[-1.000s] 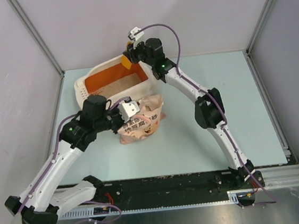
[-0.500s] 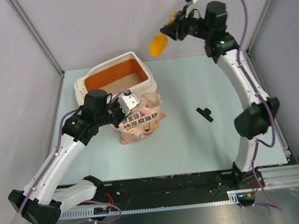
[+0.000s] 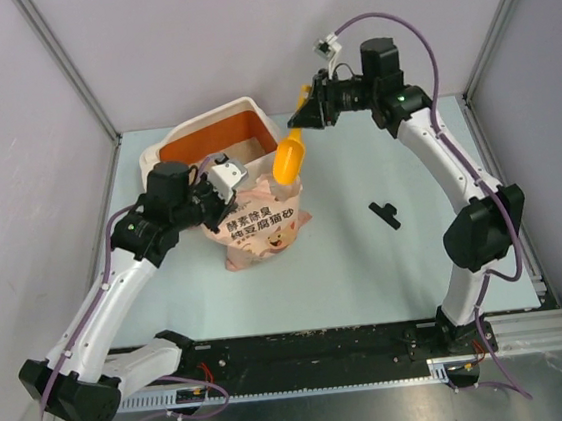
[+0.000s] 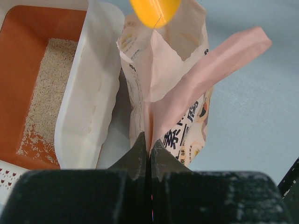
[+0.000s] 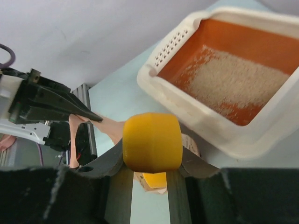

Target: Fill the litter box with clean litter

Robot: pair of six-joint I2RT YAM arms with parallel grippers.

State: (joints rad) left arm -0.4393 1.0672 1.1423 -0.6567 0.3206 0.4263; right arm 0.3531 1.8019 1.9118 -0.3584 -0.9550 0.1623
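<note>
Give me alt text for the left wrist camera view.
The left fingers pinch the edge of an open pink-beige bag, a yellow scoop over its mouth. Left of it, the litter box holds a strip of litter.

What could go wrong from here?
1. The left fingers pinch only a thin edge of the bag; the scoop digging in could tug it free.
2. The bag mouth looks narrow under the hanging scoop, so it may snag the edge.
3. A loaded scoop must clear the litter box wall; its load may spill.
</note>
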